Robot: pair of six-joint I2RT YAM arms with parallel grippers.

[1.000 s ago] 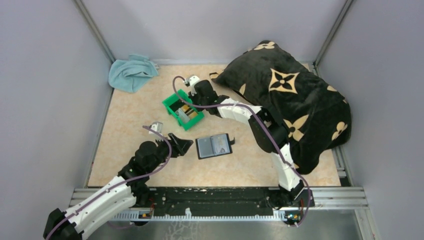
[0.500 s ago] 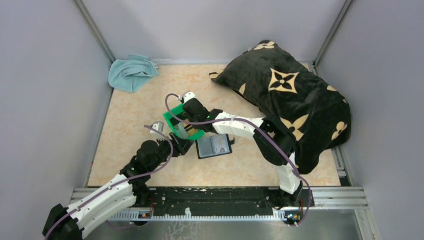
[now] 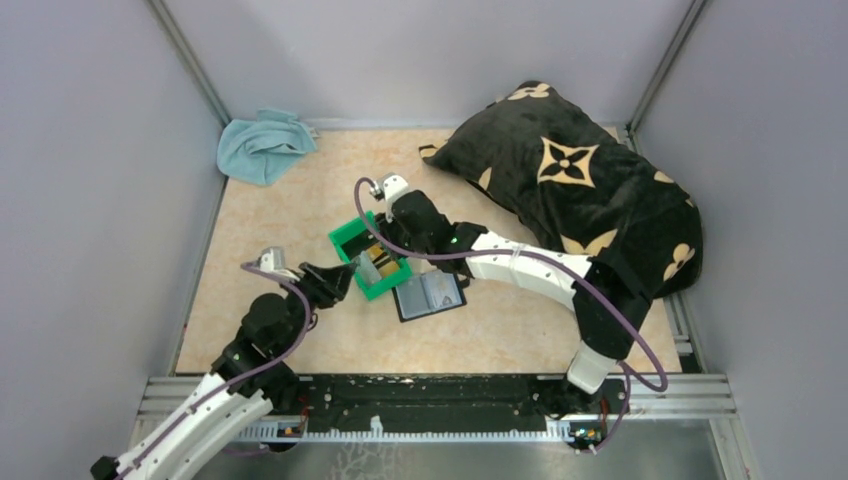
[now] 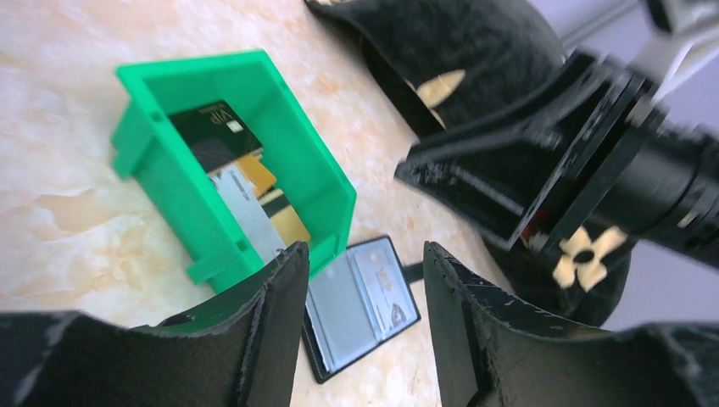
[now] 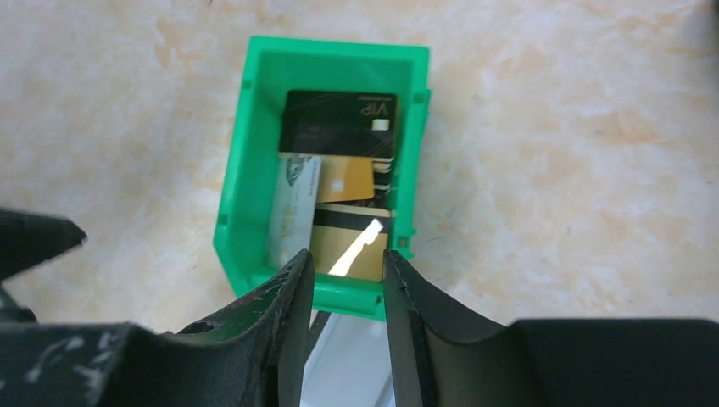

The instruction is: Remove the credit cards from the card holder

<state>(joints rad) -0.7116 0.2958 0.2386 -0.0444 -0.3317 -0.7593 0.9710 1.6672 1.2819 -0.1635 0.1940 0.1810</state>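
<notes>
Right gripper, slightly parted and empty, is hovering over the green plastic bin holding thin, stiff, likely slippery credit cards, best pinched edgewise; the flat black folding card holder is lying just beside it.

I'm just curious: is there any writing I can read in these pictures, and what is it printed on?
"VIP": on the dark card lying in the green bin.
Pale card in the same bin: faint print, too small to read.
Card holder: marks in its pockets, too blurred to read.
Pillow: tan flower motifs only, no letters.
</notes>
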